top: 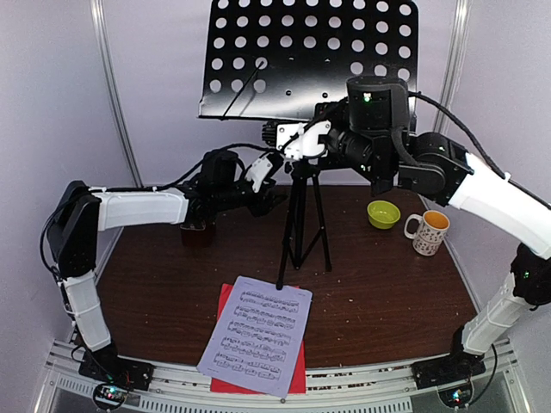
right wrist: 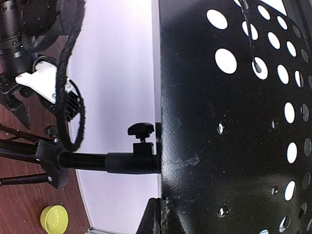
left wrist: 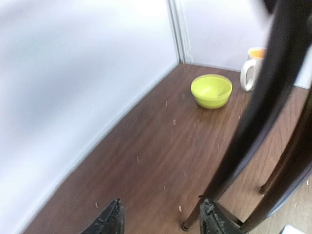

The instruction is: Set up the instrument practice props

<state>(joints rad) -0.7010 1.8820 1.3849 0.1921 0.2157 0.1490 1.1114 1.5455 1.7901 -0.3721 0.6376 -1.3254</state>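
Note:
The black tripod music stand (top: 300, 225) stands mid-table, its perforated desk (top: 327, 52) tilted up at the back. My right gripper (top: 277, 133) is at the desk's lower edge. In the right wrist view its fingers (right wrist: 162, 217) are pressed together on that edge of the desk (right wrist: 234, 126). My left gripper (top: 269, 198) hangs just left of the post. The left wrist view shows it open (left wrist: 161, 219) with nothing between the fingers, and a tripod leg (left wrist: 258, 107) passes by the right finger. A white music sheet (top: 256, 335) lies on a red one (top: 297, 380) at the front.
A small green bowl (top: 383, 213) and a spotted mug (top: 428, 231) stand at the right rear of the brown table (top: 164, 284). The bowl (left wrist: 211, 90) and mug (left wrist: 252, 68) also show beyond the tripod. White walls close in the back and both sides.

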